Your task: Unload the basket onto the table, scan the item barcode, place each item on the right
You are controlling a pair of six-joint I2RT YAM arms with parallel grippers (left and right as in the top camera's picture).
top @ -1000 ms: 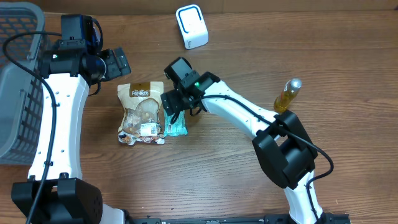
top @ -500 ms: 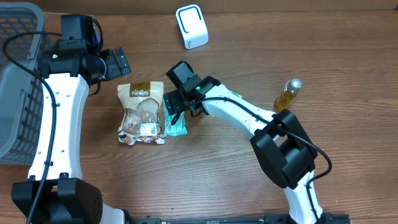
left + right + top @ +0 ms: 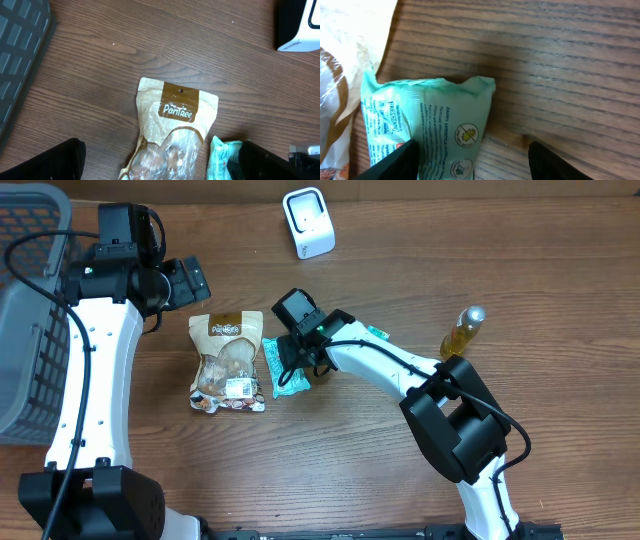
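My left arm (image 3: 95,370) rises from its base at the near left. Its white link runs away from me and its black wrist bends to the right. My left gripper (image 3: 188,282) points right with its jaws at full spread. In the left wrist view, my left fingers (image 3: 47,162) sit in the bottom corners, far apart.

My right arm (image 3: 385,360) leaves the near right base, folds at the elbow and stretches leftward. My right gripper (image 3: 290,362) is lowered with its jaws parted. My right fingers (image 3: 400,162) show at the lower edge of the right wrist view, with a clear gap between them.
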